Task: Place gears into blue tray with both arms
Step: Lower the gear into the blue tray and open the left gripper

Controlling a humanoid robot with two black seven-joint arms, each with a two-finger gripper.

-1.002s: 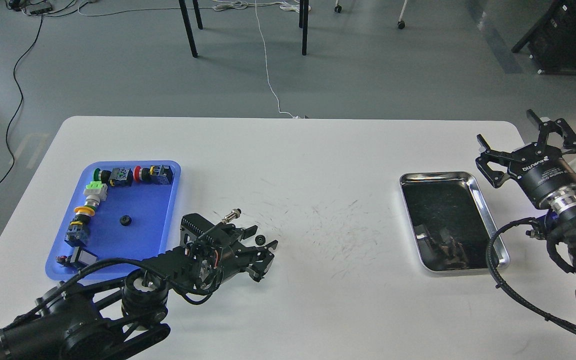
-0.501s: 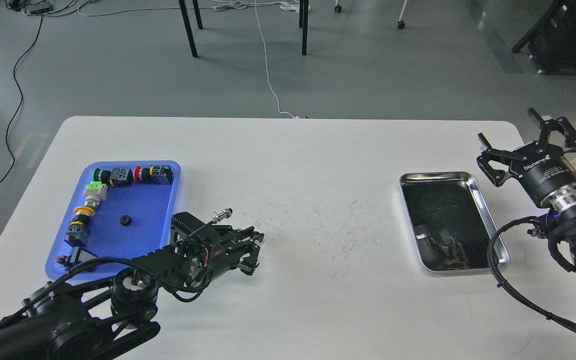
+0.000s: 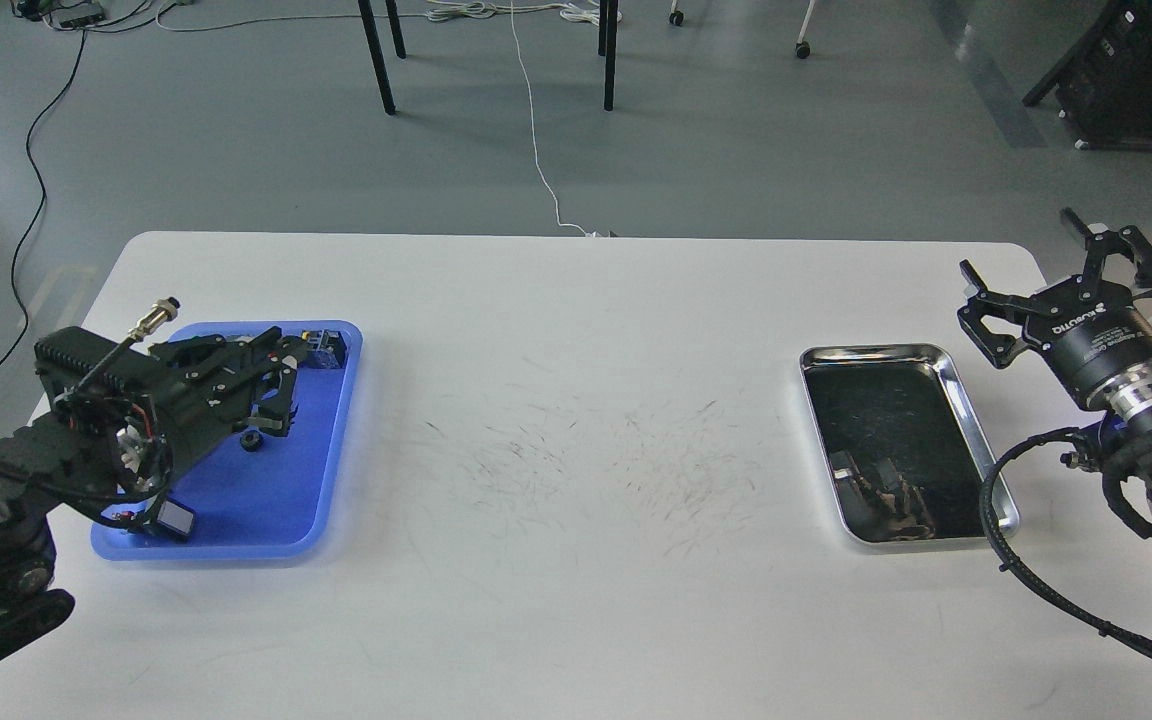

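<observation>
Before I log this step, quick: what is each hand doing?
Left hand: over the blue tray; grip cannot be told.
Right hand: open, empty.

Blk arms, silver wrist ring (right), blk cables, white gripper lettering.

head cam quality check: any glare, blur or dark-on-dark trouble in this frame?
Head view: sharp overall, even light, soft shadows. The steel tray mirrors dark shapes, so its contents are unreadable. The left gripper is black but clear against the blue tray; only the small parts by its fingers are similarly dark.
</observation>
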